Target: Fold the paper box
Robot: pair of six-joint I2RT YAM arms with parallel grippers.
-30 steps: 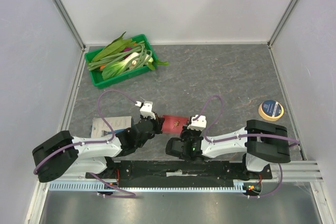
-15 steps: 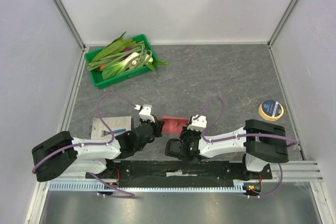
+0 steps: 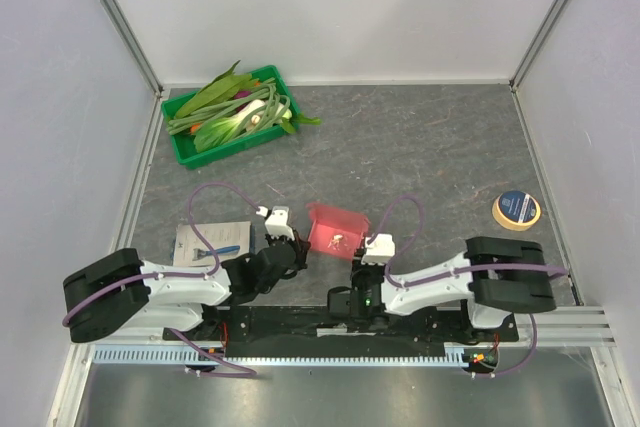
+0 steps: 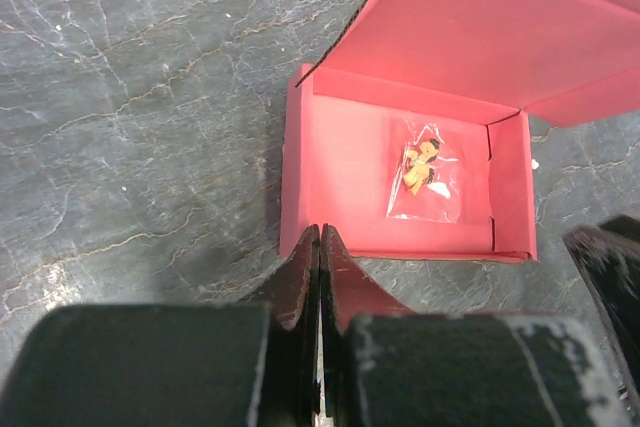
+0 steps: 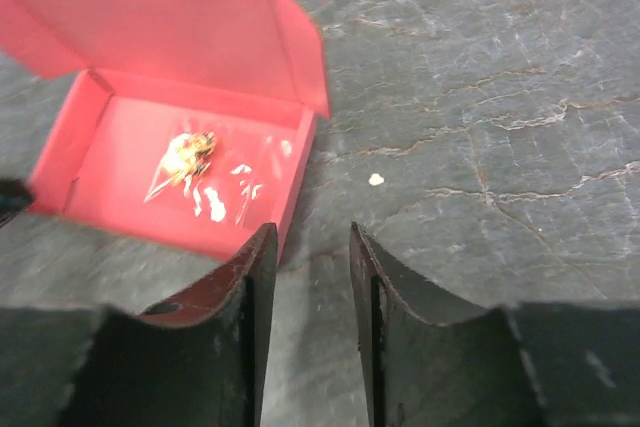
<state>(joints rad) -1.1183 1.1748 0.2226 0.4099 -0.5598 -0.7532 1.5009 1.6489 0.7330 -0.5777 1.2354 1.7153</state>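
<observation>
Left gripper (image 4: 320, 233) has its two fingers pressed flat together with nothing between them. From its wrist view the tips sit right at the near wall of the paper box (image 4: 390, 172); I can't tell if they touch it. The box lies dead ahead and slightly right on the grey marbled tabletop (image 4: 150, 97), with its long side running across the view. Its tray is already formed, and the lid is hinged on the far long side and stands open, leaning away. A small clear packet (image 4: 425, 167) with something orange inside lies on the box floor.

From the right wrist, the right gripper (image 5: 311, 233) shows its fingers parted with only bare tabletop between them. The box sits ahead and to the left, so that its near right corner is just beside the left finger. The lid rises beyond that, one side flap sticking out toward this arm.

From above, the box lies between the two wrists, a little farther out from the bases than either. Both arms flank its near long edge at much the same closeness. To my eye the lid is what is left to do. It needs to come toward the arms from the far side, so a gripper would have to reach over or around the tray to get behind it.
</observation>
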